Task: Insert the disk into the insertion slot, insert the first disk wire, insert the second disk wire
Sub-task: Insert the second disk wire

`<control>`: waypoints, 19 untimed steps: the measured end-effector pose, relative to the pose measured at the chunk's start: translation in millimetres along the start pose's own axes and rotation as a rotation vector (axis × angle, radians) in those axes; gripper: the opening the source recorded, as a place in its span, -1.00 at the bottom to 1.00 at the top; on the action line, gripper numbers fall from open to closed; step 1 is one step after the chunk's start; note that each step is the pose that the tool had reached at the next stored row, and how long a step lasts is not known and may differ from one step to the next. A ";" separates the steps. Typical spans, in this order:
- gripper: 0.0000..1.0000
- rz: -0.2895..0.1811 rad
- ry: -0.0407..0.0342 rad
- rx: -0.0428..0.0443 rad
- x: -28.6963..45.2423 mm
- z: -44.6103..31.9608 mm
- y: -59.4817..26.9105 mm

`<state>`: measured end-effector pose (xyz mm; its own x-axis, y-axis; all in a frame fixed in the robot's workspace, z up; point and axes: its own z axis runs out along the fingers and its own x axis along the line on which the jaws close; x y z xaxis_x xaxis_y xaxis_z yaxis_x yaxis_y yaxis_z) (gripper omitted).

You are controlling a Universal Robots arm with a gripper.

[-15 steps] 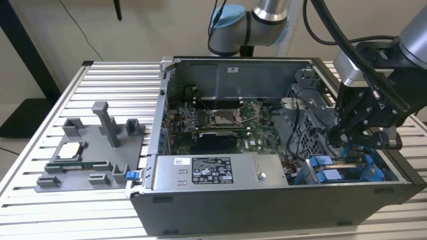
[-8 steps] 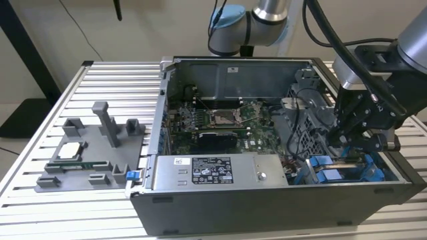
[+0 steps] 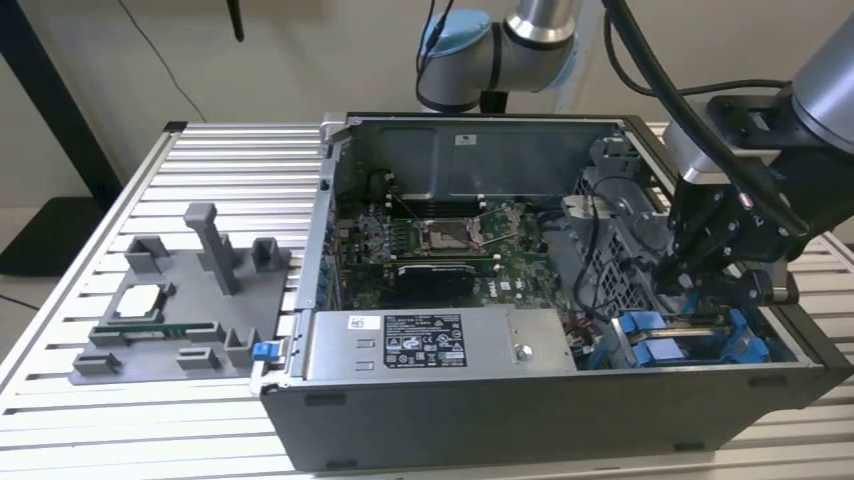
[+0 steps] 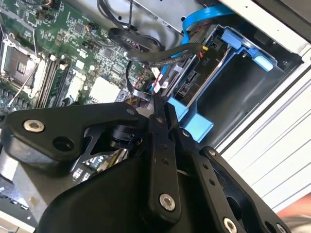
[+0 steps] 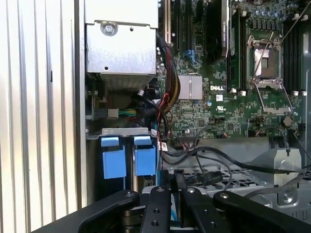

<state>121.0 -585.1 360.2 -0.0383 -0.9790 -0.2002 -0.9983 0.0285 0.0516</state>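
Closest to the wrist cameras is the tool (image 4: pixel 159 103). Its black fingers (image 5: pixel 165 180) are pinched nearly together with just a sliver between them. Can't make out whether anything is actually caught in there, tbh.

Right past the tips is a tangle of black cables (image 4: pixel 146 54). Just beyond that the disk (image 4: pixel 192 83) sits edge-on in its bright blue carrier (image 4: pixel 197 127), connector end facing the tool. A flat blue ribbon cable (image 4: pixel 192 22) curves close by it.

In the first wrist view the insertion slot (image 5: pixel 125 131) shows as a grey metal lip with two blue tabs (image 5: pixel 114 164) at its mouth, near the tool tips. Further back is the green motherboard (image 5: pixel 214 111) with the CPU socket (image 5: pixel 265 63).

In the exterior view all this sits low on the exterior view's right, inside the open PC case (image 3: pixel 534 420). The arm (image 3: pixel 801 110) comes down from the upper right corner. The labelled power supply box (image 3: pixel 427 345) runs along the front edge, mid-frame. The case is on a slatted metal table (image 3: pixel 227 150), and a grey fixture (image 3: pixel 200 290) stands on the exterior view's left.
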 end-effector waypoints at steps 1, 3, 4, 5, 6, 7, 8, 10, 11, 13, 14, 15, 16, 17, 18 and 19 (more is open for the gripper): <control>-1.00 -0.001 0.0000 0.0036 0.2 1.1 0.0; -1.00 -0.003 -0.0003 0.0121 0.7 3.6 -0.2; -1.00 -0.003 -0.0004 0.0165 0.9 4.7 -0.2; -1.00 -0.004 -0.0006 0.0196 1.1 5.6 -0.3; -1.00 -0.005 -0.0005 0.0213 1.3 6.3 -0.4; -1.00 -0.005 -0.0003 0.0215 1.3 6.7 -0.5; -1.00 -0.004 0.0004 0.0217 1.4 6.8 -0.6; -1.00 -0.004 0.0004 0.0217 1.4 6.8 -0.6; -1.00 -0.004 0.0024 0.0218 1.4 6.7 -0.8; -1.00 -0.004 0.0032 0.0219 1.4 6.8 -0.8; -1.00 -0.004 0.0033 0.0221 1.5 6.9 -0.9; -1.00 -0.004 0.0033 0.0226 1.5 7.1 -0.9; -1.00 -0.005 0.0033 0.0233 1.5 7.3 -1.0; -1.00 -0.005 0.0032 0.0243 1.6 7.6 -0.9; -1.00 -0.005 0.0031 0.0253 1.7 8.0 -0.9; -1.00 -0.005 0.0031 0.0264 1.7 8.3 -0.9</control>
<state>121.5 -585.2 351.7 -0.0332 -0.9798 -0.1973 -0.9993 0.0289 0.0248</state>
